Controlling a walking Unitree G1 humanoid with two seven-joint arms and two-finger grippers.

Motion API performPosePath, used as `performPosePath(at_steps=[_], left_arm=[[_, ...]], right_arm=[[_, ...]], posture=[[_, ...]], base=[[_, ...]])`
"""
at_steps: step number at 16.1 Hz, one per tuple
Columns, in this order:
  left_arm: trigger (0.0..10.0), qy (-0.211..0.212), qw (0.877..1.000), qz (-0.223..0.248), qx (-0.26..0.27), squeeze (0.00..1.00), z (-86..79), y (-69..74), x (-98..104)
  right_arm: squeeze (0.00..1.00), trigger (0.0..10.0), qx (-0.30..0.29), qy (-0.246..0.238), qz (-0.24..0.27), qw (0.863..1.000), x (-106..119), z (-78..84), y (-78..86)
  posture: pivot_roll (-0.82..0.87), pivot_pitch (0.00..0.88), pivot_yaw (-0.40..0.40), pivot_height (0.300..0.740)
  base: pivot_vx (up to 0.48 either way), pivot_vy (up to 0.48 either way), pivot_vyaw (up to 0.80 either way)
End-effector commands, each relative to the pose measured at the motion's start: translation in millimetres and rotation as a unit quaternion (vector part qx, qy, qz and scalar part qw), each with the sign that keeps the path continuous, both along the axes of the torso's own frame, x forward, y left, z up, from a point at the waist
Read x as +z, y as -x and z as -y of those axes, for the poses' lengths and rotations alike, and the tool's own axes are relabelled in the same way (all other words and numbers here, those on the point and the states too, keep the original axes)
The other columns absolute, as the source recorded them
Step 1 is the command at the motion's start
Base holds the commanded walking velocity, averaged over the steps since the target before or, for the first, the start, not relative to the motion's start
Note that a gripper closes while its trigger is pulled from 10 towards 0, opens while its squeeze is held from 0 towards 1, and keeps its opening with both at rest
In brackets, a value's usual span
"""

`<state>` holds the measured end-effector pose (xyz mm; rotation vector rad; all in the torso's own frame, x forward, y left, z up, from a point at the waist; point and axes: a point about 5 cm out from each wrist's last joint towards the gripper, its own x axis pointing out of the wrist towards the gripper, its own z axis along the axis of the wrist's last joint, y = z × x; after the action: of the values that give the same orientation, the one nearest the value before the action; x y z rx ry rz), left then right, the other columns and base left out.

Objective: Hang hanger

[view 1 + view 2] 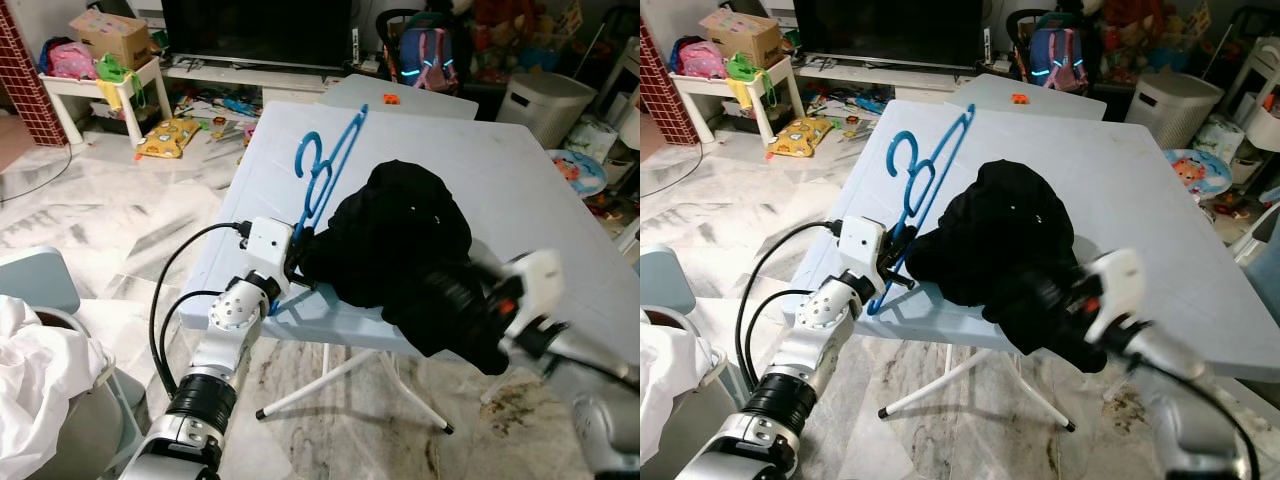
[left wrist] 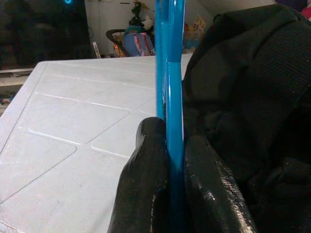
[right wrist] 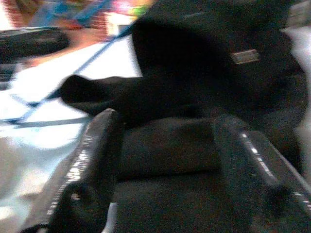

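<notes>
Nearest, at 7 o'clock: left arm (image 1: 215,370), silver, rising from the bottom edge toward 1 o'clock, black cable looping beside it. Left gripper (image 2: 170,160) at the near edge of the pale blue table (image 1: 520,190), fingers (image 2: 146,170) pinched tight on one bar of the blue hanger (image 1: 325,165), bar squeezed between both pads. Hanger tilted up off the tabletop, long axis running from the grip toward 1 o'clock, far end pointing at the back of the table, looped hook part around mid-length on the 11 o'clock side. Just beside the hanger at 3 o'clock, touching it: heaped black garment (image 1: 400,235), spilling over the near table edge.

At 4 o'clock: right arm (image 1: 590,390), coming in from the bottom corner toward 10 o'clock, blurred. Right gripper (image 3: 167,145) spread wide, both fingers (image 3: 87,165) astride a fold of the black garment, cloth lying between them, not clamped.

Beyond the table at 12 o'clock: dark television (image 1: 255,30); at 10 o'clock, small white side table (image 1: 100,90) bearing a cardboard box (image 1: 110,35).
</notes>
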<state>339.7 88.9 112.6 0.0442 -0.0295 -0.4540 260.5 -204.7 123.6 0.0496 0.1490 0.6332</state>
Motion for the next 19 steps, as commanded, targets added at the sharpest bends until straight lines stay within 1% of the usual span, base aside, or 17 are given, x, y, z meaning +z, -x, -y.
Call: performPosePath(at_steps=[1,3,4,5,7,9,11,12,13,14,15,16,18,19], left_arm=[[10.0,-0.012,0.999,-0.034,0.003,0.0,-4.6,3.6,-15.0],[10.0,-0.013,0.999,-0.035,0.004,0.0,-5.6,3.3,-15.4],[10.0,-0.013,0.999,-0.034,0.003,0.0,-4.9,3.3,-15.1],[10.0,-0.013,0.999,-0.034,0.002,0.0,-4.4,2.8,-14.6],[10.0,-0.014,0.999,-0.032,0.001,0.0,-3.7,1.1,-12.9],[10.0,-0.014,0.999,-0.032,0.001,0.0,-3.8,0.6,-12.4],[10.0,-0.014,0.999,-0.032,0.002,0.0,-3.5,0.5,-12.4],[10.0,-0.013,0.999,-0.032,0.002,0.0,-3.0,1.3,-13.3],[10.0,-0.013,0.999,-0.032,0.002,0.0,-2.7,1.5,-13.6],[10.0,-0.012,0.999,-0.033,0.002,0.0,-2.1,1.8,-14.0],[10.0,-0.011,0.999,-0.033,0.002,0.0,-1.5,1.6,-14.0],[10.0,-0.011,0.999,-0.034,0.001,0.0,-1.3,1.6,-14.1],[10.0,-0.011,0.999,-0.033,0.001,0.0,-0.3,1.4,-14.1],[10.0,-0.01,0.999,-0.033,0.001,0.0,0.8,1.3,-13.9]], right_arm=[[1.0,10.0,0.044,-0.01,-0.023,0.999,-3.9,-11.4,6.9],[1.0,10.0,0.08,-0.022,-0.062,0.995,-16.8,-24.8,11.4],[1.0,10.0,0.099,-0.023,-0.084,0.991,-24.2,-35.0,10.0],[1.0,10.0,0.112,-0.02,-0.089,0.99,-26.2,-41.2,8.3],[1.0,10.0,0.097,-0.004,-0.1,0.99,-31.5,-51.2,-6.6],[1.0,10.0,0.054,0.026,-0.098,0.993,-33.0,-57.1,-24.3],[1.0,10.0,0.015,0.029,-0.101,0.994,-30.1,-60.5,-38.2],[1.0,10.0,0.008,0.035,-0.114,0.993,-32.5,-61.8,-42.7],[1.0,10.0,0.006,0.043,-0.118,0.992,-34.4,-61.9,-43.9],[1.0,10.0,-0.015,0.059,-0.136,0.989,-40.6,-60.7,-49.1],[1.0,10.0,-0.082,0.073,-0.153,0.982,-45.9,-52.8,-60.7],[1.0,10.0,-0.114,0.072,-0.157,0.978,-46.5,-48.6,-66.2],[1.0,10.0,-0.147,0.071,-0.17,0.972,-48.9,-43.9,-72.5],[1.0,10.0,-0.181,0.074,-0.169,0.966,-48.3,-39.4,-78.3]], posture=[[0.06,0.0,-0.06,0.74],[0.06,0.0,-0.056,0.74],[0.06,0.0,-0.055,0.74],[0.06,0.0,-0.05,0.74],[0.07,0.0,-0.046,0.74],[0.07,0.0,-0.048,0.74],[0.08,0.0,-0.05,0.74],[0.08,0.0,-0.053,0.74],[0.08,0.0,-0.054,0.74],[0.08,0.0,-0.055,0.74],[0.08,0.0,-0.056,0.74],[0.08,0.0,-0.057,0.74],[0.08,0.0,-0.061,0.74],[0.08,0.0,-0.067,0.74]], base=[[0.0,0.0,0.0],[0.0,0.0,0.0],[0.0,0.0,0.0],[0.0,0.0,0.0],[0.0,0.0,0.0],[0.0,0.0,0.0],[0.0,0.0,0.0],[0.0,0.0,0.0],[0.0,0.0,0.0],[0.0,0.0,0.0],[0.0,0.0,0.0],[0.0,0.0,0.0],[0.0,0.0,0.0],[0.0,0.0,0.0]])
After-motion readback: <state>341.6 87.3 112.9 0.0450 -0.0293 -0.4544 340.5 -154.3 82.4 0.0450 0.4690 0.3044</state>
